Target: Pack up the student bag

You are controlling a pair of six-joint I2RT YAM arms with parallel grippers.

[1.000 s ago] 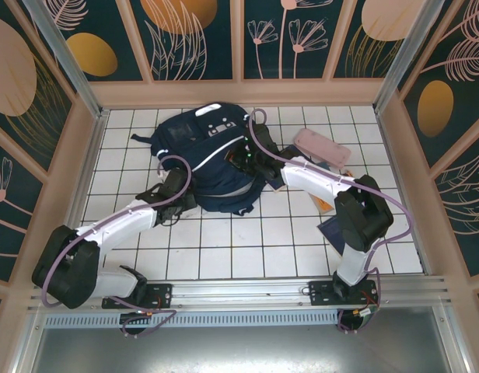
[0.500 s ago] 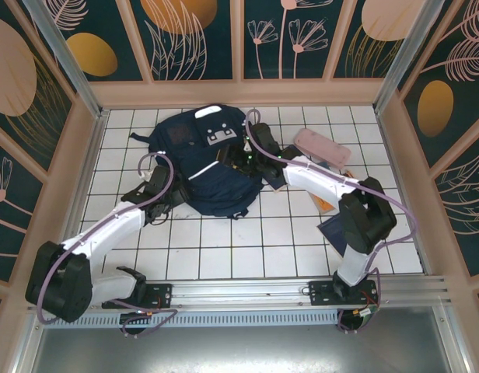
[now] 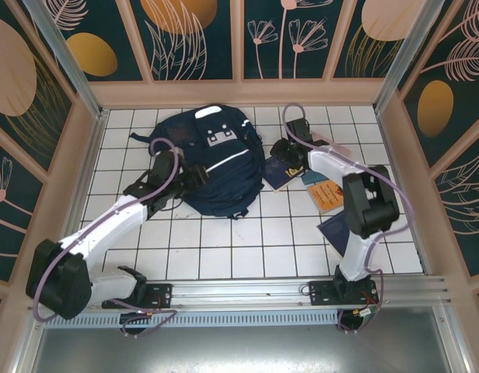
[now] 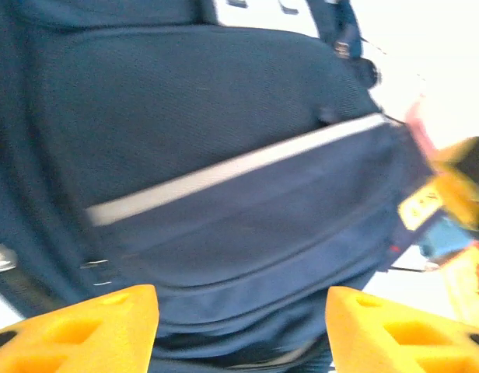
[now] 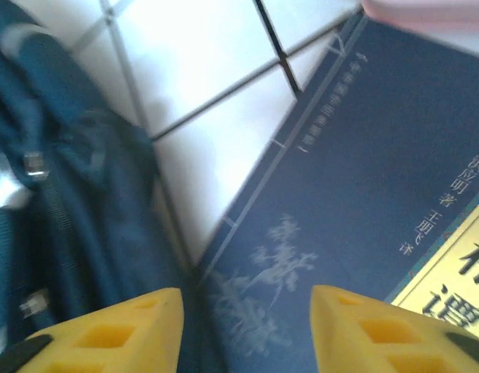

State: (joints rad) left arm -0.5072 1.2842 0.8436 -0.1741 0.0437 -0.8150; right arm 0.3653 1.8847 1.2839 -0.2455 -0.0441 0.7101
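On my white tiled table [image 3: 224,256], a dark blue book [image 3: 278,175] lies flat a little right of the middle. Its cover shows a pale tree drawing and a yellow label. A pink pencil case [image 5: 430,9] lies just beyond it, toward the far right corner. An orange book [image 3: 327,195] sits closer to the right edge, and another dark book [image 3: 333,231] lies nearer the near edge.

Near-centre tiles of the table [image 3: 247,249] lay open for passage; student bag [image 3: 212,167] blocked the far centre, with a navy book [image 3: 280,172] just beside its right edge and an orange book [image 3: 327,194] and dark booklet [image 3: 331,233] crowding the right side.
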